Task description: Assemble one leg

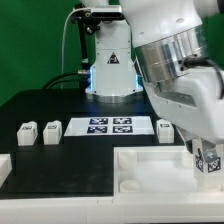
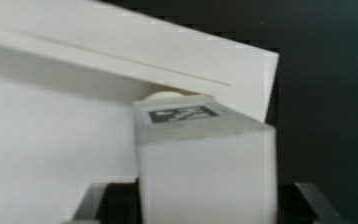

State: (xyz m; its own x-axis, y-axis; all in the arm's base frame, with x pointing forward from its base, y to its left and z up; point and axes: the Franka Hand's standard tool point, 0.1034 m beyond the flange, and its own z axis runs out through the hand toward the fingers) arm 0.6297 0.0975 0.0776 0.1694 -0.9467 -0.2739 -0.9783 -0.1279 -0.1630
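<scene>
White plastic leg (image 1: 208, 160): stiff, light, probably slippery. Hand (image 2: 202, 205) grips its flat opposite faces above the panel (image 1: 150, 153), at the exterior view's right.

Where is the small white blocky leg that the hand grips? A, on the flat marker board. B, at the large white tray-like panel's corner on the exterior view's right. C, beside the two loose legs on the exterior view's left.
B: the hand is shut on the small white tagged leg at that corner of the large white tray-like panel, away from the marker board.
</scene>
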